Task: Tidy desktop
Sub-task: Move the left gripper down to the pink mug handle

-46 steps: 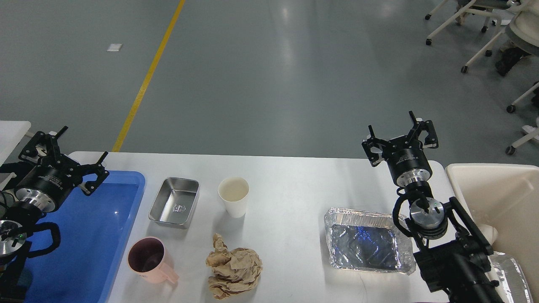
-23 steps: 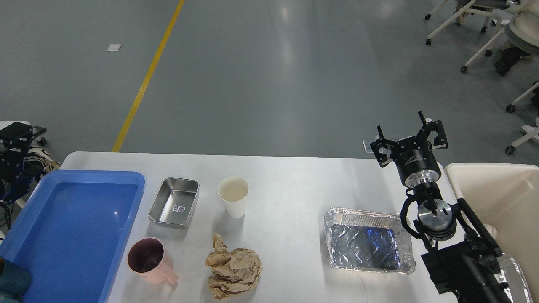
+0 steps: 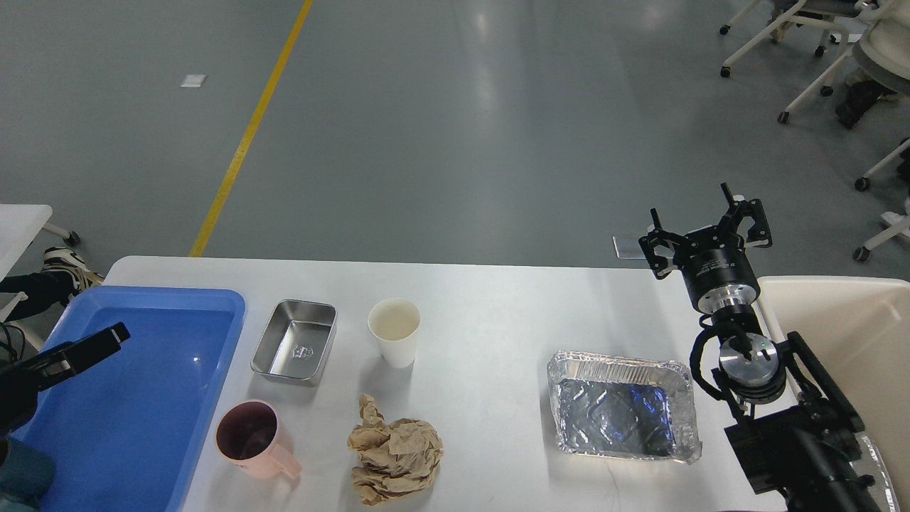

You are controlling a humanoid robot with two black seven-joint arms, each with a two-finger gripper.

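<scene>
White desktop (image 3: 498, 320), right gripper (image 3: 707, 226) fingers spread beyond far edge, left fingers over blue tub

You'll find no readable text — the white print on the right gripper (image 3: 706, 226) and the steel tray's (image 3: 294, 341) embossed mark are too small.

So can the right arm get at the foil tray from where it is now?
Probably yes. The right gripper is open and holds nothing, the foil tray lies just beside that arm on the desktop, and nothing stands between them.
</scene>
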